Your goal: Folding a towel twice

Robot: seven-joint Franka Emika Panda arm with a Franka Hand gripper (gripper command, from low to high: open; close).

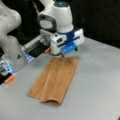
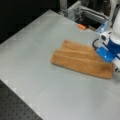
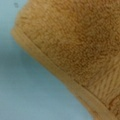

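The orange-tan towel lies on the grey table as a long narrow strip, doubled over lengthwise, with a rounded fold showing at its near end in a front view. My gripper hangs low over the strip's end nearest the arm's base, at or just above the cloth. The wrist view is filled with a towel corner and its woven edge band, seen from very close; no fingers appear there.
The grey table reaches well beyond the towel on all sides. Behind it stand a metal frame and the arm's base, with small orange parts nearby. A dark perforated board borders the table.
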